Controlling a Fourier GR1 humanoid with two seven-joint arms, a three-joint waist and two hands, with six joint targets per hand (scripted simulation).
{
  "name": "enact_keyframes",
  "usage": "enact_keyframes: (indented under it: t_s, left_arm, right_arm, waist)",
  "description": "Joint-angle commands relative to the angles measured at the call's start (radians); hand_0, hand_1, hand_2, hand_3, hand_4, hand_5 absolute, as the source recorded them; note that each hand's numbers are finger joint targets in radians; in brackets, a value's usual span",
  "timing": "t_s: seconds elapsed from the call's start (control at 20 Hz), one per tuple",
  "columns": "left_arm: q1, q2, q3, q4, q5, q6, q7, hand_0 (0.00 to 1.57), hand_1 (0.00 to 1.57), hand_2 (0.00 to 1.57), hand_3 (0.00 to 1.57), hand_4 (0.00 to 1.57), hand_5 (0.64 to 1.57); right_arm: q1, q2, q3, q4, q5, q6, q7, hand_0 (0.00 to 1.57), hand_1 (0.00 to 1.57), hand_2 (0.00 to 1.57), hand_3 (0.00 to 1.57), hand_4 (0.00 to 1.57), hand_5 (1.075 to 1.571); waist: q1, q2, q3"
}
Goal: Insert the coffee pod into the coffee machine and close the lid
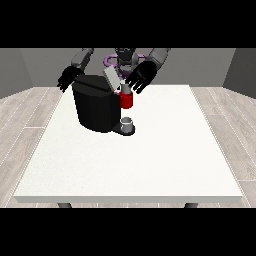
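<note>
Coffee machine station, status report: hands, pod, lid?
Hand at view's right open, over machine. Other hand open, behind it. Lid up. Pod not visible. Cup on tray.

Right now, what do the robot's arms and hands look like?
Both arms are grey, with rounded segments. The arm at the view's left looks lighter grey than the arm at the view's right. Each ends in a black hand: one at the view's left, one at the view's right. No cables or markings are visible.

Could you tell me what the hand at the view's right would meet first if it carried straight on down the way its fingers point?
Probably the red object beside the coffee machine, directly below that hand; depth is unclear.
</note>
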Motion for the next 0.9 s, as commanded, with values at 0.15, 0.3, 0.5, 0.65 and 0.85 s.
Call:
enact_keyframes:
  t_s: [0.15,0.3,0.5,0.65,0.85]
  left_arm:
    - [0.024,-0.058,-0.015,0.005,-0.020,0.039,0.008,1.19,1.19,1.27,1.20,0.51,1.571]
    - [0.002,-0.031,-0.007,0.018,-0.028,0.028,0.030,1.18,1.18,1.25,1.19,0.49,1.571]
    - [0.017,0.010,-0.002,0.013,-0.021,-0.010,-0.039,1.24,1.24,1.28,1.20,0.49,1.571]
    - [0.008,0.002,0.005,0.026,-0.016,-0.024,-0.024,1.22,1.22,1.27,1.17,0.48,1.571]
    - [0.028,-0.018,0.005,0.037,-0.016,-0.024,-0.021,1.21,1.21,1.24,1.12,0.46,1.571]
  right_arm:
    - [0.005,0.026,0.012,-0.004,0.018,-0.037,0.013,0.00,0.00,0.00,0.00,0.53,1.571]
    - [-0.007,0.013,0.000,-0.009,0.001,-0.017,-0.007,0.00,0.00,0.00,0.00,0.50,1.571]
    - [-0.021,-0.036,-0.042,-0.002,-0.016,0.006,-0.016,0.00,0.00,0.00,0.00,0.46,1.571]
    - [0.004,0.012,-0.006,-0.006,0.001,-0.016,-0.043,0.00,0.00,0.00,0.00,0.43,1.571]
    - [0.060,0.043,0.043,-0.028,0.012,-0.025,-0.016,0.00,0.00,0.00,0.00,0.45,1.571]
  waist:
    - [0.013,-0.009,0.0001]
    - [0.003,0.011,0.0003]
    - [0.020,0.029,0.0001]
    - [0.012,0.031,0.0002]
    - [-0.004,-0.003,0.0001]
